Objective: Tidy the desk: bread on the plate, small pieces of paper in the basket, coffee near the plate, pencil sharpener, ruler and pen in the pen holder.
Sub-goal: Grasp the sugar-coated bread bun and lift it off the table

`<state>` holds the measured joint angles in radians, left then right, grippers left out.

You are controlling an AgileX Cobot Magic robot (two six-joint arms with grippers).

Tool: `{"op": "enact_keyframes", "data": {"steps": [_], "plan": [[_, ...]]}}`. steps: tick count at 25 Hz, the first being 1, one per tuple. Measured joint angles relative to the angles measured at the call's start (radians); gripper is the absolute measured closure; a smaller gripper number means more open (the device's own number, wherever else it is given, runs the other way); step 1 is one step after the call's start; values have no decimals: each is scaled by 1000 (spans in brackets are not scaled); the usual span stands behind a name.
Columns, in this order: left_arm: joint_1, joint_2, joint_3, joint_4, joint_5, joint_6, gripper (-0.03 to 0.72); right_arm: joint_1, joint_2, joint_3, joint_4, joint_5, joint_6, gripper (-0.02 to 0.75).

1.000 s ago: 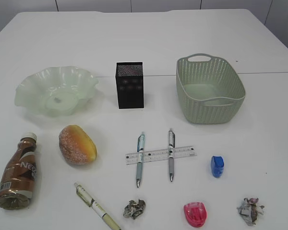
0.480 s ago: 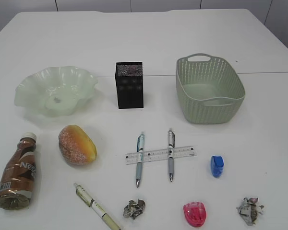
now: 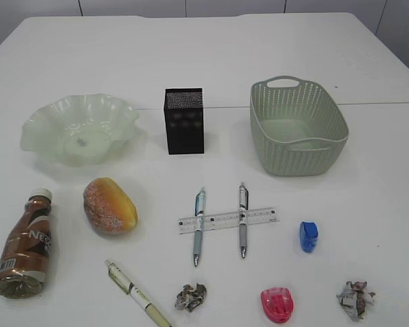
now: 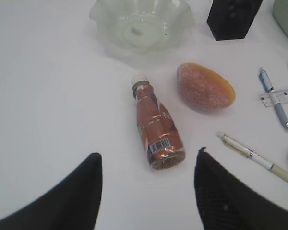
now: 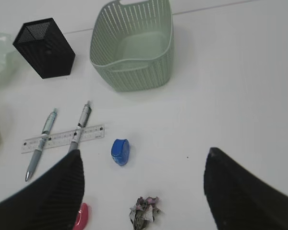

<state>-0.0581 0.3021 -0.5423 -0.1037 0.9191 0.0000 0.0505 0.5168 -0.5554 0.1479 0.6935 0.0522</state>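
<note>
Frankly, with both grippers (image 4: 149, 191) (image 5: 144, 191) open and empty, I fear the lying Nescafe coffee bottle (image 4: 156, 127) rolling toward three o'clock into the bread (image 4: 205, 86).

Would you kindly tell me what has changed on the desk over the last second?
Nothing visibly changed. The bread, coffee, pens, ruler and paper scraps lie as before, and neither claw has taken hold of anything.
</note>
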Motion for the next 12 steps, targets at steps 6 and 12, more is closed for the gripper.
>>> {"op": "enact_keyframes", "data": {"steps": [6,12], "plan": [[-21,249,0,-36,-164,0,244,0,278,-73,0,-4,15,169],[-66,484,-76,-112,-205,0,244,0,403,-164,-21,96,15,169]]}}
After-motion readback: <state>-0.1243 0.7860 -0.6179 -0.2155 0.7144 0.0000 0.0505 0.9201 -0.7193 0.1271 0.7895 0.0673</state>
